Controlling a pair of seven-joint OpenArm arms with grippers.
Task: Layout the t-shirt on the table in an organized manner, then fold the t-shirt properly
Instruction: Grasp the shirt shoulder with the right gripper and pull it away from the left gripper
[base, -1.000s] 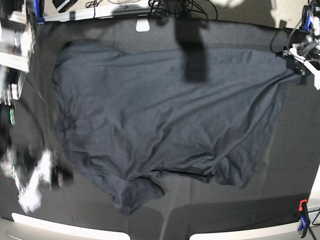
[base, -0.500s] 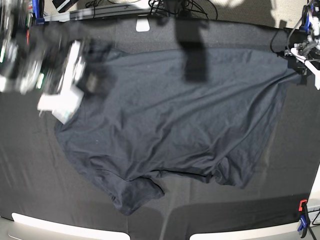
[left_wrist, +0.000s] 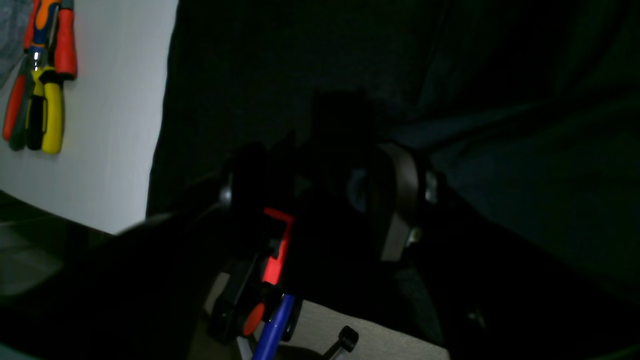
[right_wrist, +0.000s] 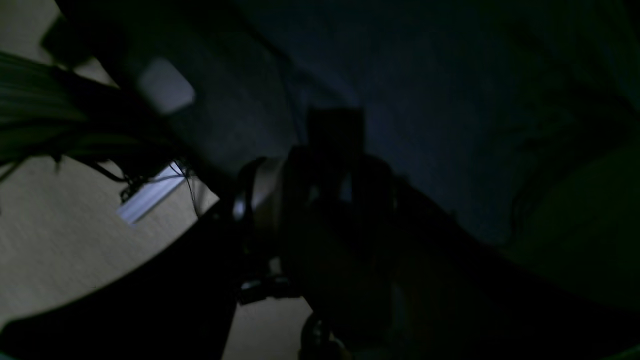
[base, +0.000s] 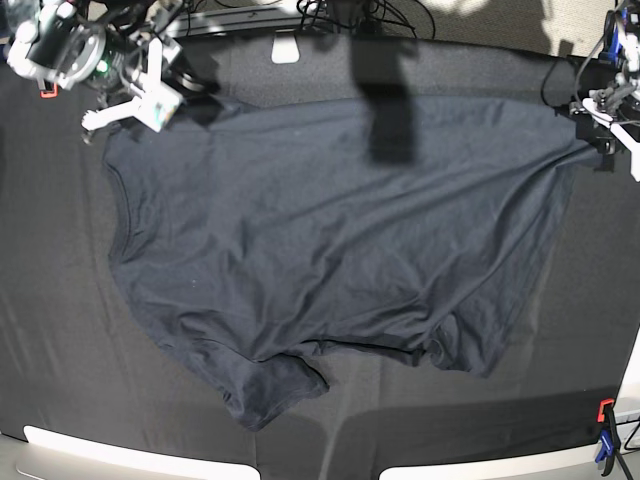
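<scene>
Base view: you have the t-shirt spread wide across the middle of the table, its dark grey fabric lying on the black cloth from the upper left to the right edge of the frame. The lower hem bunches into a loose fold at the lower centre. The right gripper sits at the upper left of the frame, right at the shirt's upper left corner; from here you cannot tell whether it has fabric between its fingers. The left gripper is at the upper right edge, beside the shirt's far right corner. A red and blue clamp sits at the lower right edge.

Left wrist view: the picture is very dark. You see the left gripper in the centre with its fingers partly open and nothing clearly between them. Folds of the shirt fill the right of the frame. A bundle of red, orange and yellow hand tools lies on a white surface at the upper left.

Right wrist view: also dark and blurred. The right gripper shows at centre as a black outline over the shirt; you cannot tell how far its fingers stand apart or whether they grip cloth. Pale floor shows at the lower left.
</scene>
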